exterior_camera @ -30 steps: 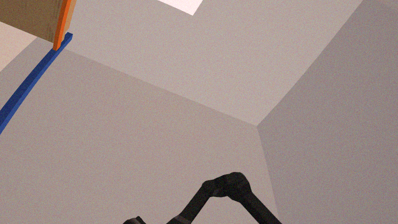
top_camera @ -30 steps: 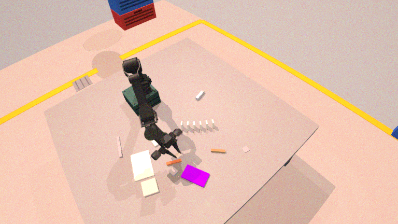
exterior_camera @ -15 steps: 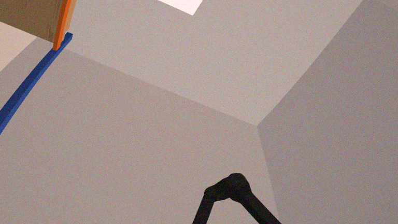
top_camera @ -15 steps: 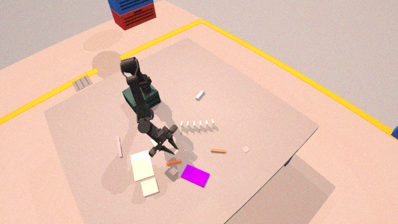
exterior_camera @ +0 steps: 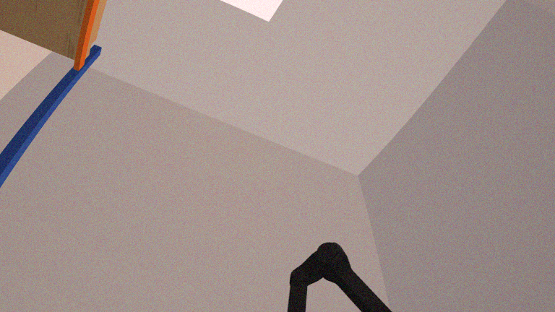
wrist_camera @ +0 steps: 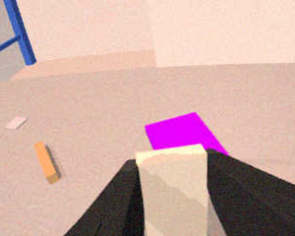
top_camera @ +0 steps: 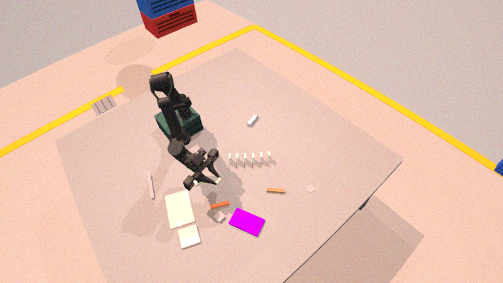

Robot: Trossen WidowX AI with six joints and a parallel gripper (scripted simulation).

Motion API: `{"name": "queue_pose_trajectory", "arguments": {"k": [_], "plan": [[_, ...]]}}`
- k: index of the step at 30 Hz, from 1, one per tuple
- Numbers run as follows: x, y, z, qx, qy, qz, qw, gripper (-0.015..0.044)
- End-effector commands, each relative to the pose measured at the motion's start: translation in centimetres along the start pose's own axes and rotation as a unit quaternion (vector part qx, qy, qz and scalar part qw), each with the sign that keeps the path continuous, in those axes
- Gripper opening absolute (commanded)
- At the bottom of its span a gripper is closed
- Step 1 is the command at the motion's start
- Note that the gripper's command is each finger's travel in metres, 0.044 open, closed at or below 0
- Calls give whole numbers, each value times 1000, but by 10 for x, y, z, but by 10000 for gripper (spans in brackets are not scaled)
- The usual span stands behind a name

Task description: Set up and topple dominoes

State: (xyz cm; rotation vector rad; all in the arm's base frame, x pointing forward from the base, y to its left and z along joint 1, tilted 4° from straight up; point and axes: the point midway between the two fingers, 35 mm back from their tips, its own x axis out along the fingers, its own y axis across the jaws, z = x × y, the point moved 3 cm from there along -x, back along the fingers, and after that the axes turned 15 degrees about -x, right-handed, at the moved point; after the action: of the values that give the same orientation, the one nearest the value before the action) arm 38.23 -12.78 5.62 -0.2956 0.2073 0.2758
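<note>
Several cream dominoes stand upright in an evenly spaced row, from the left end domino (top_camera: pixel 229 156) to the right end domino (top_camera: pixel 269 154). My gripper (top_camera: pixel 218 181) (wrist_camera: pixel 170 164) is shut on a cream domino (top_camera: pixel 219 179) (wrist_camera: pixel 173 197), held above the table, below and left of the row in the top view. The wrist view looks out across the table past it. A small cream piece (top_camera: pixel 196 183) shows partly behind the gripper; its shape is mostly hidden. The row is outside the wrist view. The exterior view shows only part of the arm.
A purple slab (top_camera: pixel 247 222) (wrist_camera: pixel 182 132), an orange-red bar (top_camera: pixel 219 204), an orange bar (top_camera: pixel 275 190) (wrist_camera: pixel 46 162), and cream slabs (top_camera: pixel 179 209) (top_camera: pixel 189 236) lie on the table. A whitish block (top_camera: pixel 253 120) lies beyond the row. A pinkish strip (top_camera: pixel 150 185) lies left.
</note>
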Motion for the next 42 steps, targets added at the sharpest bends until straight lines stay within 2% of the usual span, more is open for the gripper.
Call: {"name": "queue_pose_trajectory", "arguments": {"k": [1, 8, 26, 42], "plan": [[-13, 7, 4, -9, -26, 0, 1000, 107], [-33, 19, 11, -30, -66, 2, 997, 107], [-34, 19, 11, -31, -67, 2, 997, 107], [-16, 23, -34, -38, -54, 12, 998, 107]]}}
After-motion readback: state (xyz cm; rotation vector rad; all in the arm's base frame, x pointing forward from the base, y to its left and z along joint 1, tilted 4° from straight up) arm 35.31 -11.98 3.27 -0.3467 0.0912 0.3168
